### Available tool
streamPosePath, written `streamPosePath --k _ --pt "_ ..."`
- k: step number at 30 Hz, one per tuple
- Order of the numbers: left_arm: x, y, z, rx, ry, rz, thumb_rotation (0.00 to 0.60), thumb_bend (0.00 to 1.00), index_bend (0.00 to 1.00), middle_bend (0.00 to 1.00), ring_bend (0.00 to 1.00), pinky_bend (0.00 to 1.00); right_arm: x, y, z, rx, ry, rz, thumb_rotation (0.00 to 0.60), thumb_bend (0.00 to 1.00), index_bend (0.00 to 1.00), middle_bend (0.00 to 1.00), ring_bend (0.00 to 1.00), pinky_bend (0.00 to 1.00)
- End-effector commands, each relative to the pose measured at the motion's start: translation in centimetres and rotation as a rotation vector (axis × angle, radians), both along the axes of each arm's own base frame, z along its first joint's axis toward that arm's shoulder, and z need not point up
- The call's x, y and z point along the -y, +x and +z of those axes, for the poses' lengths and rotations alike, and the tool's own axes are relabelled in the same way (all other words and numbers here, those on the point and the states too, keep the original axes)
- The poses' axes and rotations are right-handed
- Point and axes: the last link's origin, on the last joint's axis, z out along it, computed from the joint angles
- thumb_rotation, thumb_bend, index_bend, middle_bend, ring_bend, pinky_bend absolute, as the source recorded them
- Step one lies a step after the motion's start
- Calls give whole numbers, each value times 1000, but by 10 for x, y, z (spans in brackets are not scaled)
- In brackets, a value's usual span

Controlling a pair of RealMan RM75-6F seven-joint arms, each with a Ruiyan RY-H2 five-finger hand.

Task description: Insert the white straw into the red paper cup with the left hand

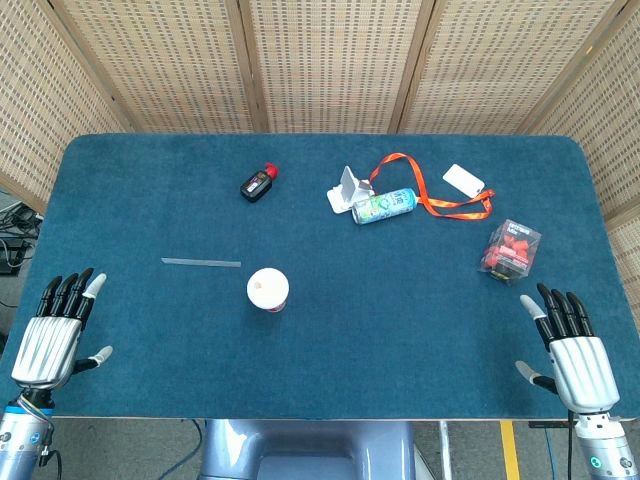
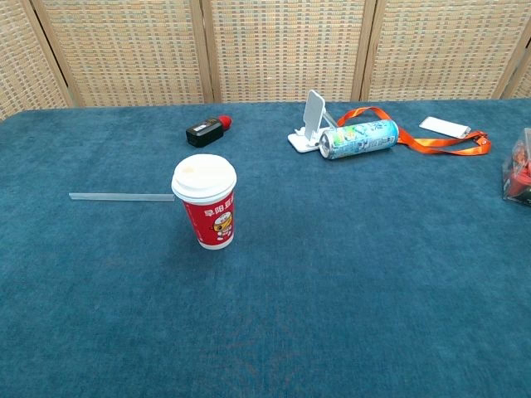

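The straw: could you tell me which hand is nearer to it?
Left. The left hand sits at the near table edge, close to the straw; the right hand is far across the table.

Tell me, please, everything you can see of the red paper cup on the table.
The red paper cup stands upright on the blue table, left of centre. Its wall is red with white lettering and a small cartoon print, and a white lid that looks like plastic closes the top. From above only the round lid shows. Nothing is stuck into it. The white straw lies flat just behind and to its left, apart from it in the head view. Neither hand touches it.
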Motion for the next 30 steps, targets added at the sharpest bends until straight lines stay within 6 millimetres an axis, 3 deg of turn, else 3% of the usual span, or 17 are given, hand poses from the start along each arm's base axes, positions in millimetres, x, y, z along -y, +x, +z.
streamPosePath --k 1,3,8,14,20,30 --pt "-7 0 0 18 1 4 600 18 0 0 0 0 1 -1 0 3 -1 -5 600 60 158 0 0 0" --pt "-19 1 -1 23 1 0 600 41 10 0 0 0 2 -2 1 6 -1 -8 600 60 158 0 0 0" --pt "-53 2 -2 11 -11 -4 600 109 178 0 0 0 3 -3 2 11 -5 -9 600 60 160 0 0 0" --pt "-87 7 -7 -4 -47 -13 600 168 314 0 0 0 5 -5 3 18 -10 -16 600 60 163 0 0 0" --pt "-118 12 -20 -20 -94 -14 600 187 355 0 0 0 6 -7 4 24 -8 -25 600 60 165 0 0 0" --pt "-165 23 -53 -52 -167 -3 600 331 406 0 0 0 10 -12 4 37 -1 -45 600 60 171 0 0 0"
